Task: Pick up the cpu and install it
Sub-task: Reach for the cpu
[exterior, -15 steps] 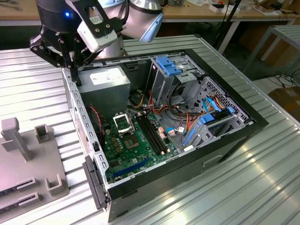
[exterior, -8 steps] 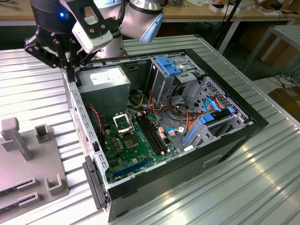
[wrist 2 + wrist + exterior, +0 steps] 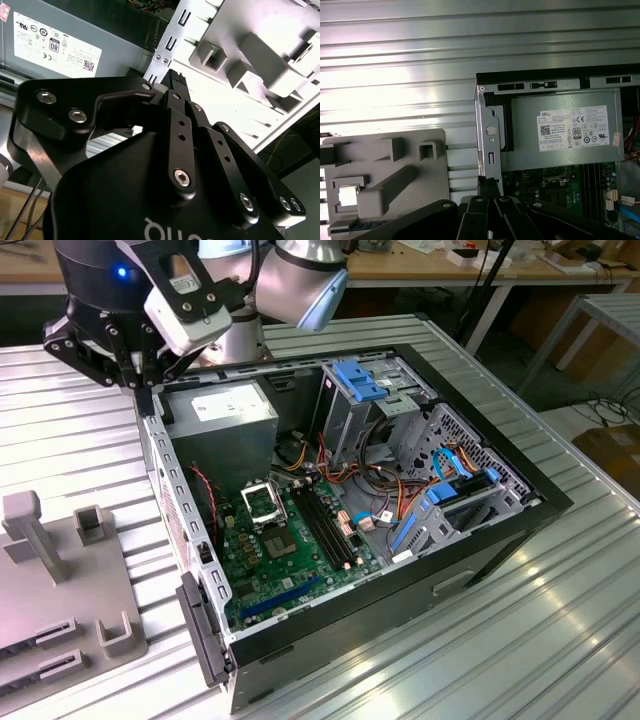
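- In the exterior view the gripper [image 3: 141, 383] hangs at the arm's end over the corner of the open computer case [image 3: 330, 645], on the exterior view's left. It is close by the grey power supply [image 3: 225, 420]. The jaws look clenched, tips together, with nothing between them.
- The case lies on a ribbed metal counter [image 3: 560, 640]. Inside it is a green motherboard [image 3: 290, 570], with a silver-framed socket [image 3: 262, 502] near the power supply.
- A grey fixture plate [image 3: 70, 590] with raised holders lies on the counter just beside the case, on the exterior view's left.
- In the second wrist view the gripper's [image 3: 175, 82] black links run down to tips pressed against each other, holding nothing. Beyond them are the case's metal edge, the labelled power supply [image 3: 75, 45] and the fixture plate [image 3: 250, 55].
- In the first wrist view the cpu [image 3: 347, 196], a pale square, sits in a square recess of the fixture plate [image 3: 385, 145]. It is well apart from the gripper [image 3: 489, 186] and untouched.
- The gripper's closed tips hang by the case's corner wall, between the plate and the power supply [image 3: 560, 150].
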`<state>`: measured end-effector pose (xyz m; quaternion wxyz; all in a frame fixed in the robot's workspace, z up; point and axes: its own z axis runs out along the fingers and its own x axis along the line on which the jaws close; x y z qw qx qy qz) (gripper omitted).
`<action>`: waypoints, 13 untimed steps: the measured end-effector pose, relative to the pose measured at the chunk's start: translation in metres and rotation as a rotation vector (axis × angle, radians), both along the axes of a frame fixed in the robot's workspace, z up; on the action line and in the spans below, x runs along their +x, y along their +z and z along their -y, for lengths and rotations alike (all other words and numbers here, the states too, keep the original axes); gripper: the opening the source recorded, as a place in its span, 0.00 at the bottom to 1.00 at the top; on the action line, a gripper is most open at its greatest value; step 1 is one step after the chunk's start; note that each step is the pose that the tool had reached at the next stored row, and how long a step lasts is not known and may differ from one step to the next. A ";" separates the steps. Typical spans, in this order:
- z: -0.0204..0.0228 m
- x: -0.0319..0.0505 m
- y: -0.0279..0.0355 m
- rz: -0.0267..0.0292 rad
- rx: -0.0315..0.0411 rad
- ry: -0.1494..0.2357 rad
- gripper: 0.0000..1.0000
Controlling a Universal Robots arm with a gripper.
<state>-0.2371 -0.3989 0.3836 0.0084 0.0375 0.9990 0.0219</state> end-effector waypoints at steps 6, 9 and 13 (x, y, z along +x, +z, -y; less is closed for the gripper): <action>0.0000 -0.0056 -0.0004 0.0000 0.0000 0.000 0.11; 0.0000 -0.0078 -0.0005 0.0000 0.0000 0.000 0.11; 0.0000 -0.0112 -0.0007 0.0000 0.0000 0.000 0.11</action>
